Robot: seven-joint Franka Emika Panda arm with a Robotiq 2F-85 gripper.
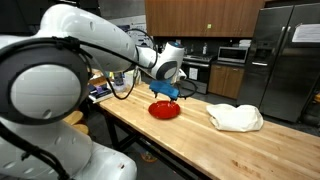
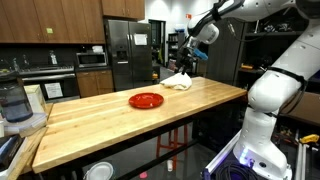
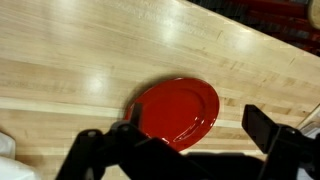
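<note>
- The end effector (image 3: 188, 128) hangs beside the red plate (image 3: 178, 110). Its two fingers are wide apart and nothing is between them.
- The red plate lies flat on the wooden desk (image 1: 200, 140), around the middle of the top. In an exterior view the white cloth (image 1: 235, 117) lies at 3 o'clock from the plate, near it but not touching.
- The plate is thin and low. If the fingers came straight down, I think they could bump the desk and miss the rim.
- The plate looks smooth and shiny. A pinch on the rim could slip, and then the plate might tip up or drop back with a bang.
- A hard push from above could make the plate skid over the wood, maybe into the cloth.
- In the wrist view one finger hides the plate's edge at 7 o'clock. I cannot tell how close it is there, so a bump on that side would be easy to miss.
- If the cloth got caught by a finger, it could be dragged along too.
</note>
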